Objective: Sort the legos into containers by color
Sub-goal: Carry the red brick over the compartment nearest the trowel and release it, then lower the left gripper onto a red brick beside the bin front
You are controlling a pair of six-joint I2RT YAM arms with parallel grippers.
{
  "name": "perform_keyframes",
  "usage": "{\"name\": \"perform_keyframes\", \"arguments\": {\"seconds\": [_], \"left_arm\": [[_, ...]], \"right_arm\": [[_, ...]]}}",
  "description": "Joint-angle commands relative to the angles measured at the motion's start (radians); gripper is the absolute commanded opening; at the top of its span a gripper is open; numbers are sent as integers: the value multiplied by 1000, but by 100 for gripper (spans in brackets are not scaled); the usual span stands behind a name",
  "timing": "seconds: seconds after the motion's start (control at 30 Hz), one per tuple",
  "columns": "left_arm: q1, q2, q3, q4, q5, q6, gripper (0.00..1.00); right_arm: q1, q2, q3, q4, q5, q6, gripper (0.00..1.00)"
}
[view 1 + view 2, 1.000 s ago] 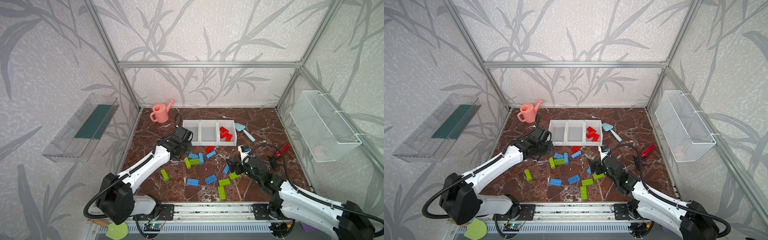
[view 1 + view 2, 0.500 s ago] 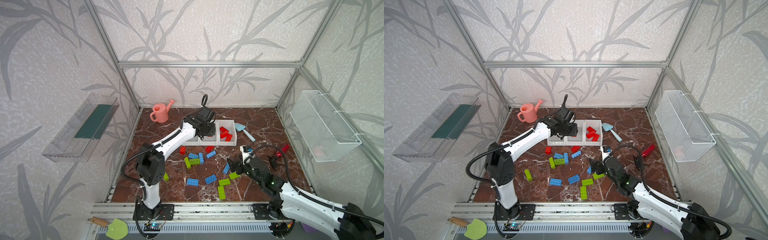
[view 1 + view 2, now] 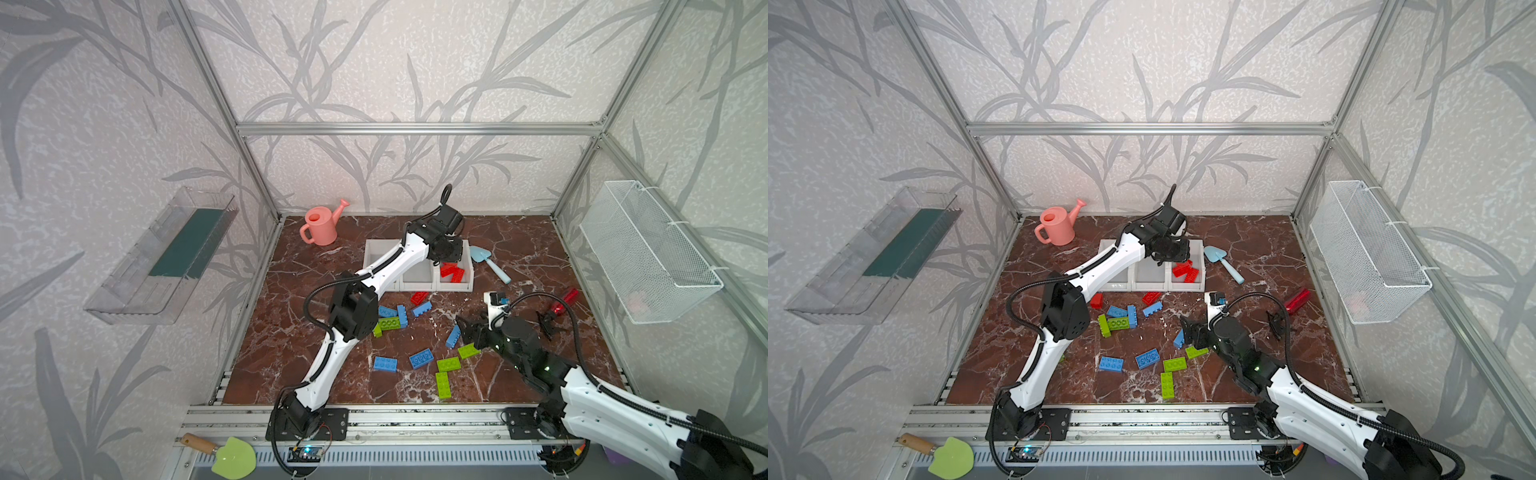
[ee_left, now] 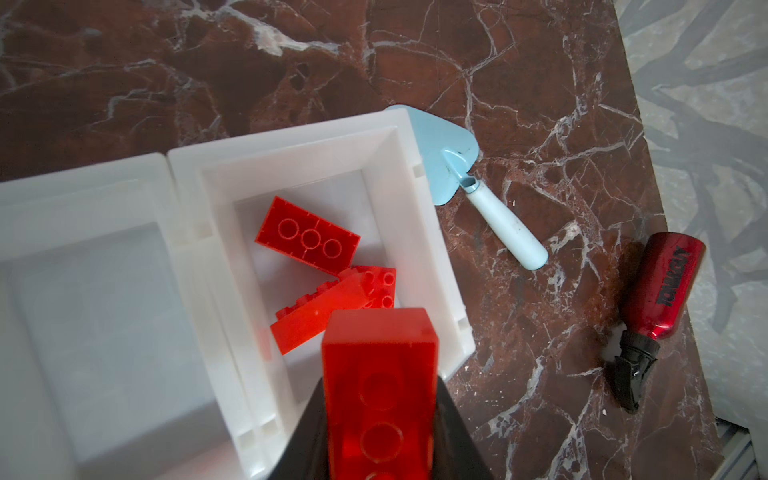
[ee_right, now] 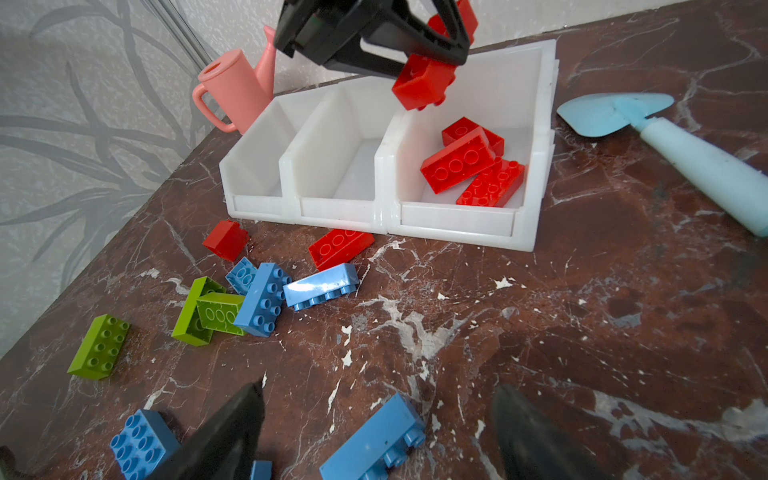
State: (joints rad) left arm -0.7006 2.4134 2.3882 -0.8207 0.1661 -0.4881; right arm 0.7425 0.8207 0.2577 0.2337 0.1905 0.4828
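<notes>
Three joined white containers stand at the back. The rightmost one holds several red legos. Above it hangs my left gripper, shut on a red lego. Loose red, blue and green legos lie scattered on the floor in front. My right gripper is open well above the floor near a blue lego, its fingers apart.
A pink watering can stands at the back left. A light blue trowel lies right of the containers, with a shiny red tool beyond it. A wire basket and a clear tray hang on the side walls.
My left arm has swung rightward and toward the back, carrying the red lego over the rightmost container. The right gripper has stayed in place, open.
</notes>
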Motion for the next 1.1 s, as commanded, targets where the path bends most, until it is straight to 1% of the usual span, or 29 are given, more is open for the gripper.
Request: {"name": "perform_keyframes", "arguments": {"seconds": [0.0,0.07,0.23,0.3,0.4,0.43,0.5,0.53,0.57,0.67,0.83,0.9,0.97,1.07], "left_arm": [[1,82,150,-105,25,19,18],[1,120,203,-119,22,17,20],[3,133,204,-87,3,10,22],[3,132,206,-77,-2,10,26],[3,129,211,-68,-5,13,39],[3,127,214,-68,-8,11,45],[4,126,223,-74,-15,10,69],[6,125,232,-82,-19,7,78],[6,124,241,-94,-15,5,82],[6,103,243,-109,-24,6,86],[5,39,233,-158,-57,8,87],[7,-8,195,-171,-74,8,87],[7,-87,80,-138,-104,5,87],[9,-244,-164,-27,-144,-5,87]], "right_arm": [[-5,12,-10,28,7,17,87],[-4,13,-9,27,6,15,87],[-5,0,-11,23,8,11,87],[-6,-3,-12,22,9,10,87],[-5,-3,-11,21,7,8,87],[-5,-5,-11,20,7,8,87],[-6,-7,-10,18,7,7,87],[-6,-9,-11,17,7,8,87],[-5,-10,-11,16,7,7,87],[-6,-22,-8,6,-10,5,87],[-5,-50,1,-21,-38,-5,87],[-5,-53,13,-46,-38,-14,87],[-6,-48,25,-69,-38,-26,87],[-6,-16,60,-99,-56,-36,87]]}}
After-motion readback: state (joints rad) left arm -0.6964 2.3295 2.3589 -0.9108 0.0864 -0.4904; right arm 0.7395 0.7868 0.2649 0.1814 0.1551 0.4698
